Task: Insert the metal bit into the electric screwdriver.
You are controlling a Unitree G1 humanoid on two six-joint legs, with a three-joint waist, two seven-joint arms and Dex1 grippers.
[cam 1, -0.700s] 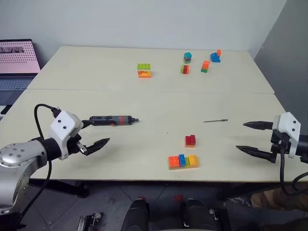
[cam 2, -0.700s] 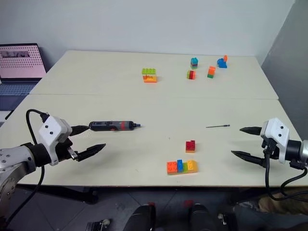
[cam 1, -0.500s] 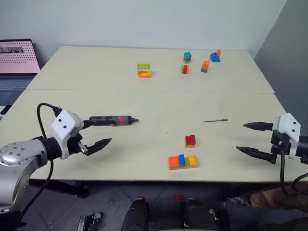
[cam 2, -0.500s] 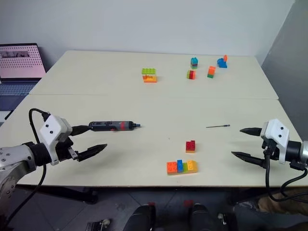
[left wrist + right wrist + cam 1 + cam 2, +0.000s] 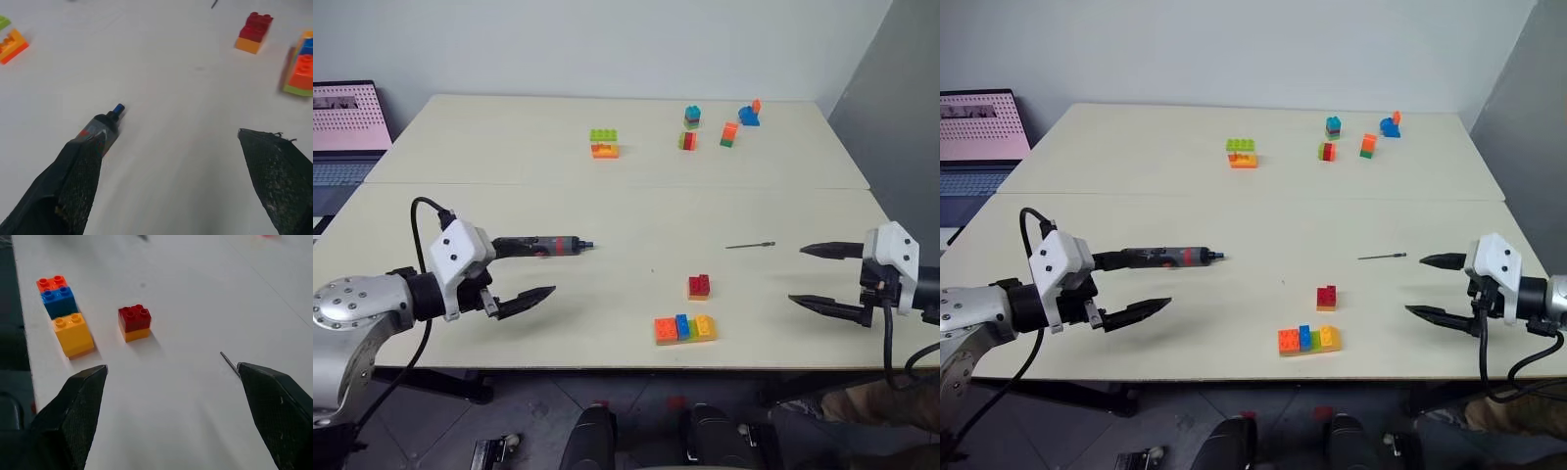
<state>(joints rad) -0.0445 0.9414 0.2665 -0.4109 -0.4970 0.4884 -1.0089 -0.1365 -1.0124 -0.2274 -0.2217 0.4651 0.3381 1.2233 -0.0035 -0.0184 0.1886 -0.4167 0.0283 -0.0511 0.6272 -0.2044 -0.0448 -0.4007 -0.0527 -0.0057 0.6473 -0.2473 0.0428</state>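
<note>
both grippers spread over the table

left gripper [image 5: 522, 269] spread and empty, one finger above the electric screwdriver [image 5: 546, 245] lying on the table [image 5: 509, 147]; metal bit [image 5: 750, 245] lies rightward, near the spread, empty right gripper [image 5: 813, 276]; no containers.

on the pale table [image 5: 509, 211]: one electric screwdriver [image 5: 543, 244], one metal bit [image 5: 750, 245], and seven clusters of toy bricks. two clusters lie near the front, a red-on-orange brick [image 5: 699, 286] and a flat orange, blue and yellow row [image 5: 684, 328]. five more sit at the far side: a green-and-orange stack [image 5: 604, 143], a green-and-red piece [image 5: 687, 141], a teal-topped stack [image 5: 692, 117], an orange-and-green piece [image 5: 730, 133] and a blue-and-orange piece [image 5: 750, 114]. one laptop [image 5: 344, 132] stands beyond the left edge. two grippers, left gripper [image 5: 524, 269] and right gripper [image 5: 808, 275], both spread wide.
</note>
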